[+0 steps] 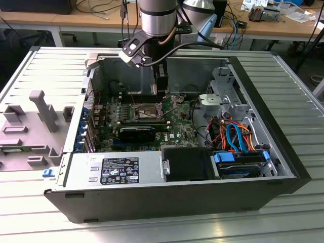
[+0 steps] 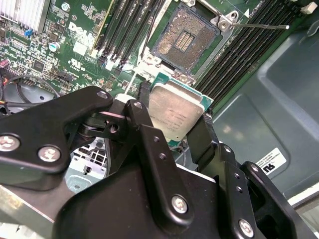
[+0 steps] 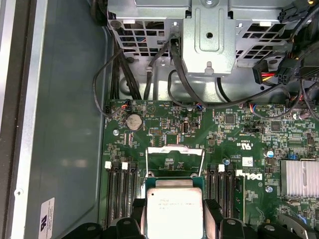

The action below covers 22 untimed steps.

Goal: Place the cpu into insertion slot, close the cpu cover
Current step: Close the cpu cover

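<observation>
While carrying: my gripper (image 2: 174, 122) is clamped on the cpu (image 2: 177, 113) by two opposite edges, chip flat, above the board.
Slot: insertion slot (image 2: 185, 36) bare, just beyond the chip; cpu cover (image 3: 174, 152) raised.
Care: I'd square the edges with the socket, lower level, no sliding across contacts.

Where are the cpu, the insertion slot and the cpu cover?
cpu (image 2: 175, 113): second wrist view, middle of its silver top, held between the gripper fingers.
insertion slot (image 2: 185, 39): second wrist view, dark contact field at its centre.
cpu cover (image 3: 175, 149): first wrist view, upper edge of the raised metal frame.
</observation>
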### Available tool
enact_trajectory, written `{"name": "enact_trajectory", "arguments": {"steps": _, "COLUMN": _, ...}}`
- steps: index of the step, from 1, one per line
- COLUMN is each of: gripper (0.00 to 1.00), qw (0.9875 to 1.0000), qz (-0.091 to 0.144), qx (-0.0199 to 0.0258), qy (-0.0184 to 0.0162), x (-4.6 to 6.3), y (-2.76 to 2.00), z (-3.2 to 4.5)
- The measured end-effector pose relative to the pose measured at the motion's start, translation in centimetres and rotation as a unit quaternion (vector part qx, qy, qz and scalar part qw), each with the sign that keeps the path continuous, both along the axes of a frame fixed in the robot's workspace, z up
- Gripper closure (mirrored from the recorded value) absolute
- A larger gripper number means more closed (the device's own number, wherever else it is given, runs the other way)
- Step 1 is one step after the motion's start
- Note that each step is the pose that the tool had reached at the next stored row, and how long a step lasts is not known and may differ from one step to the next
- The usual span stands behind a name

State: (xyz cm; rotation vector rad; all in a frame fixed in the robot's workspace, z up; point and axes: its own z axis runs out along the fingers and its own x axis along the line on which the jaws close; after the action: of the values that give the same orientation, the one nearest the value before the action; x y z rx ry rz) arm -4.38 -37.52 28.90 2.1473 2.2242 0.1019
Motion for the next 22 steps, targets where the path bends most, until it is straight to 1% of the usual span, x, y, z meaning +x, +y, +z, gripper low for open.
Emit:
{"name": "enact_trajectory", "arguments": {"steps": 20, "gripper": 0.45, "qw": 1.0000, "qz": 0.000, "qx": -0.0001, "qy": 0.0000, "x": -0.23, "y": 0.00, "z": -0.15}}
{"name": "enact_trajectory", "arguments": {"steps": 22, "gripper": 0.45, "qw": 1.0000, "qz": 0.000, "qx": 0.0000, "qy": 0.0000, "x": -0.34, "y": 0.00, "z": -0.41}}
